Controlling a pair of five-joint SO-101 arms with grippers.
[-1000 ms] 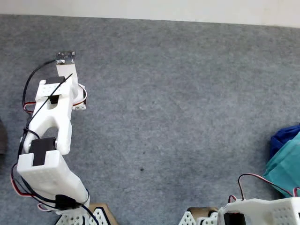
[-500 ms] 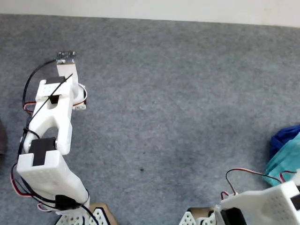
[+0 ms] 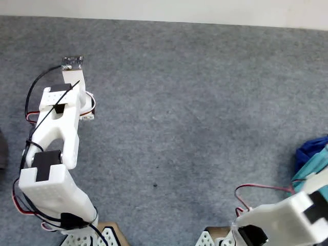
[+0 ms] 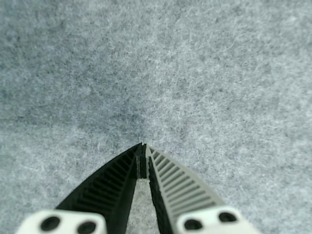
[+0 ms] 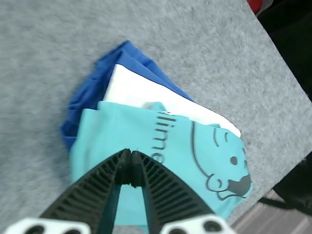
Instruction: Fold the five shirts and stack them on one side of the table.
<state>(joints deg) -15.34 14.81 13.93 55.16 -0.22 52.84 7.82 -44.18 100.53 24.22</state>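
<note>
The tabletop [image 3: 195,102] is covered in grey, felt-like fabric with a fine nap. A pale strip of wall [image 3: 164,9] runs along the top of the high view. The left arm [image 3: 56,128] stands at the left of that frame. Its left gripper [image 4: 143,146] hangs over bare felt, the ribbed fingers [image 4: 175,180] closed tip to tip on nothing.

The shirts lie folded in a stack at the right edge of the high view, partly hidden by the white right arm [image 3: 287,220] in the lower right corner. A blue shirt [image 3: 309,147] is at the bottom, a white shirt [image 5: 146,95] lies on it, and a turquoise shirt [image 3: 307,171] with a dark cartoon print is on top. The right gripper [image 5: 130,152] hangs above the turquoise cloth, its black ribbed fingers [image 5: 161,190] shut together and empty.
</note>
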